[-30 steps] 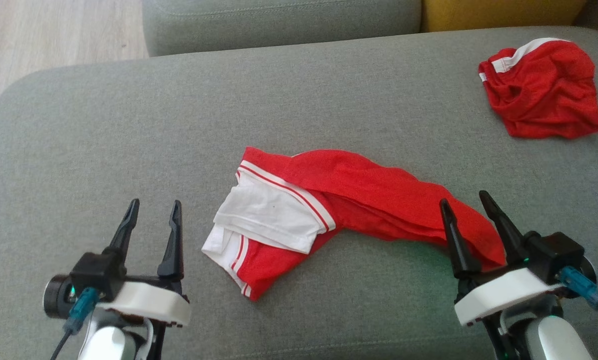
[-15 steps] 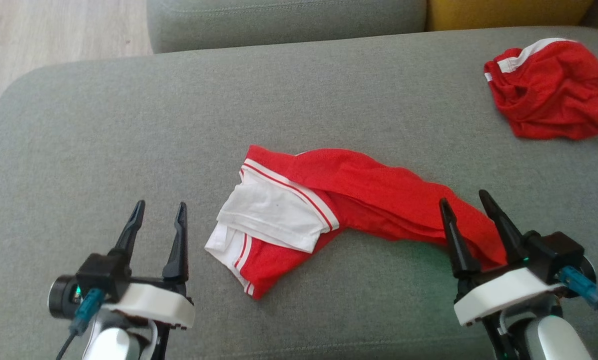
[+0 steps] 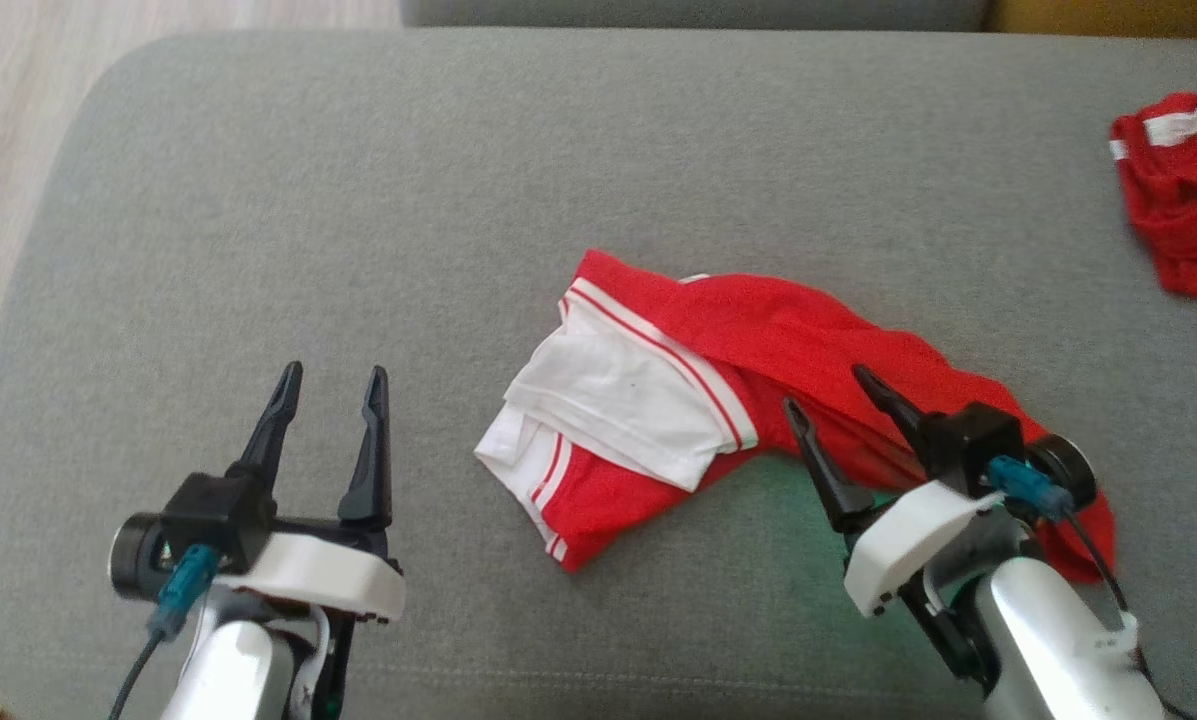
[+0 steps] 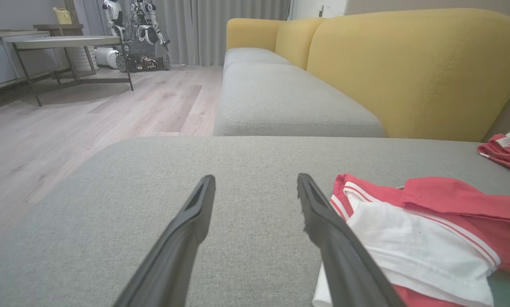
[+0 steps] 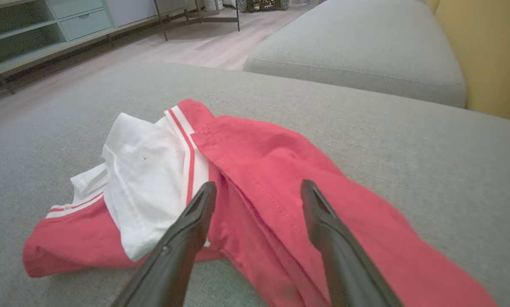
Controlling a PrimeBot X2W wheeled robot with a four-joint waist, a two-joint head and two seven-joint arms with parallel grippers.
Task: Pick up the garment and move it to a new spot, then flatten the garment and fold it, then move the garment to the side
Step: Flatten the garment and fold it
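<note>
Lying crumpled near the middle of the wide grey fabric sofa cushion [image 3: 358, 200], the red cloth garment with a white panel and red-and-white striped trim [image 3: 788, 335] runs from its bunched white end on the robot's left to a long red tail on the right. The right gripper [image 3: 823, 387] hangs over that red tail with its two dark fingers spread apart and empty. In the right wrist view red fabric shows between them, and whether the tips touch the cloth cannot be told. The left gripper [image 3: 335, 372] sits over bare cushion just beside the white end, its fingers likewise parted and grasping nothing. A second crumpled red garment with a white band [image 3: 1178, 200] lies well apart at the far right edge. Pale wooden floor [image 3: 8, 100] shows past the cushion's left end, and a yellow sofa backrest [image 4: 408, 64] rises behind in the left wrist view.
</note>
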